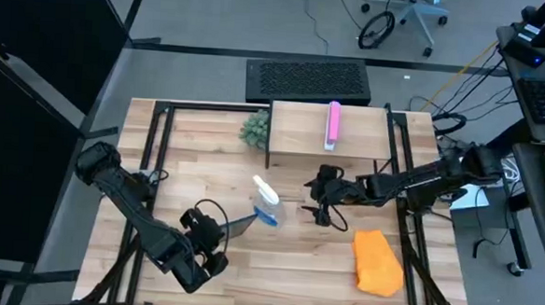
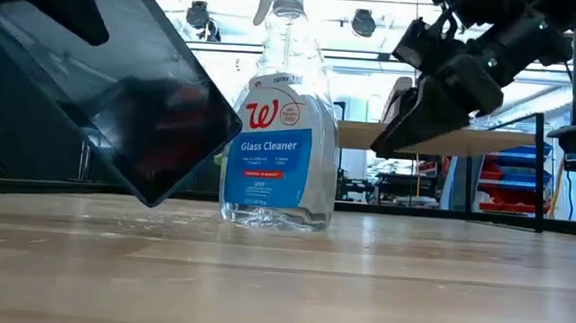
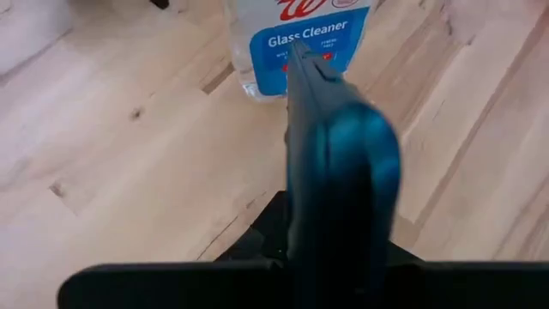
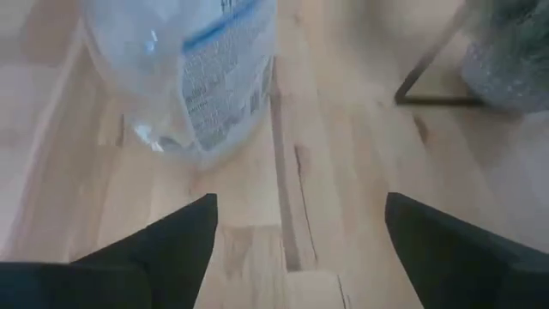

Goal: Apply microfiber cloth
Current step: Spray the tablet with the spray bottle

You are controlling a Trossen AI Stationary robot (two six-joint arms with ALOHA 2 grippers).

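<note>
The orange microfiber cloth (image 1: 379, 263) lies crumpled on the table near its front right, with no gripper on it. At the front left, my left gripper (image 1: 210, 245) is shut on a dark tablet (image 1: 241, 226), which shows slanted in the low view (image 2: 141, 102). A glass cleaner spray bottle (image 1: 267, 204) stands upright mid-table on its base (image 2: 274, 219). Just right of the bottle, my right gripper (image 1: 324, 204) hovers open. Its fingers (image 4: 171, 245) point toward the bottle (image 4: 189, 69) and hold nothing. My left gripper holds the tablet by the end nearest the wrist (image 3: 334, 249), pinched across its thin faces. The tablet itself hides the fingertips in the wrist view. The tablet juts out past the fingers toward the bottle. It is tilted on edge and lifted clear of the table (image 2: 150, 198).
A raised wooden shelf (image 1: 301, 135) stands at the back with a pink bar (image 1: 333, 125) on it and a small green plant (image 1: 255, 126) beside it. Black frame rails run along the table's left and right sides. Bare wood lies between the bottle and the cloth.
</note>
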